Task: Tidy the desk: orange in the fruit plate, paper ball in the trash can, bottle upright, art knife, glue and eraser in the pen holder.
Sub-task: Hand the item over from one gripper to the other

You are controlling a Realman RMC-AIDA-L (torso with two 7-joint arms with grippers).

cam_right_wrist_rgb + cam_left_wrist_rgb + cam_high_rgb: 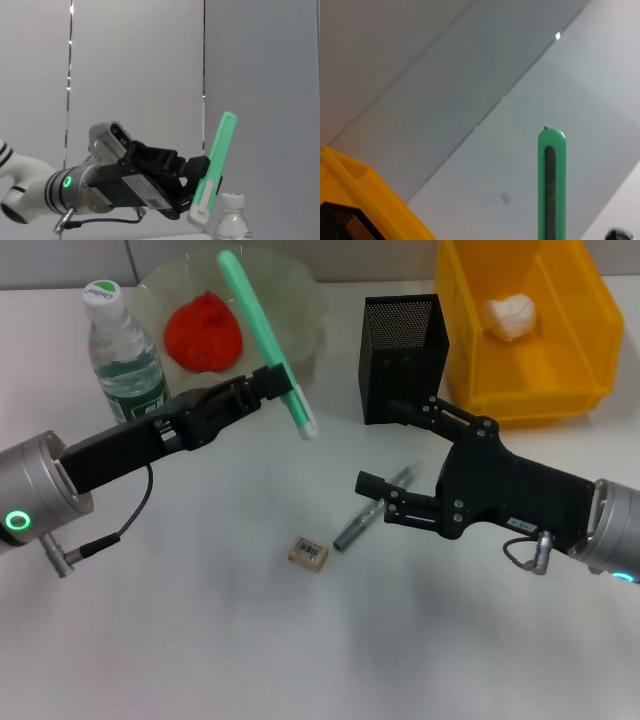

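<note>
The left gripper [283, 386] is clenched on the long green plastic art knife [265, 335], holding it near its lower end, lifted off the white desk [200, 640] with the long body slanting up and away from the claw. The right wrist view shows the same grip from the side – the black fingers [197, 167] pinch the knife just above its pale end cap.

Beyond the claw, behind the knife, sits the clear round fruit plate [300, 300] with the orange-red fruit [205, 332] already in it. To the claw's left stands the clear plastic water bottle [122, 355], upright, white cap on top. To its right, near but apart, stands the black mesh square pen holder [402, 358]; no contents can be made out through the mesh. Further right, the yellow plastic bin [470, 350] holds the crumpled white paper ball [511, 316].

The right gripper [373, 498] hovers well above the desk with its fingers apart, holding nothing – the grey cylindrical glue stick [372, 510] lies on the desk beneath and beside its fingertips. The small tan rectangular eraser [308, 553] rests on the desk a little to that claw's left, nearer the robot.
</note>
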